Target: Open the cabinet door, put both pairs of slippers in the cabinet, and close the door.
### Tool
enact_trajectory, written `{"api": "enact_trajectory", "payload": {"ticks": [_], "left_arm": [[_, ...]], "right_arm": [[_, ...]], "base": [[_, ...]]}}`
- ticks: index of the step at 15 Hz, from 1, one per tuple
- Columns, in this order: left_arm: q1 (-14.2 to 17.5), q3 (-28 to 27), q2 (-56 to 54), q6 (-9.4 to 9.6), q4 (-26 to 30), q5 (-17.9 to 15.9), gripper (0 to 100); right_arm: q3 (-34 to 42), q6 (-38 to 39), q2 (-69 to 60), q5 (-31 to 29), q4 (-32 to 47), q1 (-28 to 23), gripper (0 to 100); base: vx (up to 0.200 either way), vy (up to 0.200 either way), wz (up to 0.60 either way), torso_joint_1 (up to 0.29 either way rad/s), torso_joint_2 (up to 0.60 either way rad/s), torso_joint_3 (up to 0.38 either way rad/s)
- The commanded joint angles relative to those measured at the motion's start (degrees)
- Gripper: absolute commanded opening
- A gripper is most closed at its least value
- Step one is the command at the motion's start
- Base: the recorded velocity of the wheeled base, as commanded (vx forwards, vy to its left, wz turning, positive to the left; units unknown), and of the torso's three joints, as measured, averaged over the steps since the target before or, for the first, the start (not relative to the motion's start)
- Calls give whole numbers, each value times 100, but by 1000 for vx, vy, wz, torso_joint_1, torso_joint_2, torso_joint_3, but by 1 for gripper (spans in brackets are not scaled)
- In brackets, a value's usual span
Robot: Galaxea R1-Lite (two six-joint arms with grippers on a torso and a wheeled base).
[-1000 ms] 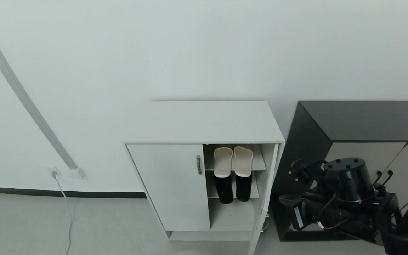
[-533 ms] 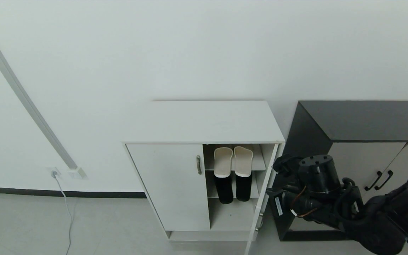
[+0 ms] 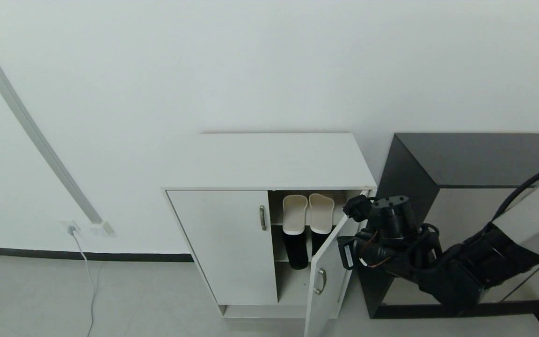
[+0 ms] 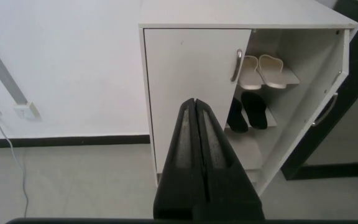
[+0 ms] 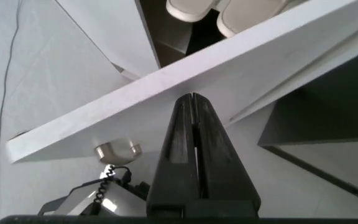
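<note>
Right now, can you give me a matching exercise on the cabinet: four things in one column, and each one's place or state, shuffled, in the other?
Things:
1. white slippers
2. black slippers
3. left door
4. right door

Places or states:
A. shut
B. on the upper shelf
C. partly open
D. on the shelf just below the upper one

Pairs: 1-B, 2-D, 3-A, 4-C

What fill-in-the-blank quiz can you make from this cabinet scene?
The white slippers lie on the shelf ____ the black slippers. On the white cabinet, the right gripper is at the ____ door, which stands ajar. The sideboard beside it has a ____ top.
Missing words: above; right; black.
</note>
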Motion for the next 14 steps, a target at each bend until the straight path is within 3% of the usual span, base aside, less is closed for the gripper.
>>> {"api": "enact_trajectory", "payload": {"ticks": [1, 14], "left_arm": [[1, 2, 7, -1, -2, 0, 0], [1, -6, 7, 7, -2, -17, 0]], "right_arm": [[-325, 0, 387, 1, -5, -29, 0], [-1889, 0, 1600, -8, -5, -196, 0]], "base": [[0, 0, 0, 0, 0, 0], [0, 0, 0, 0, 0, 0]]}}
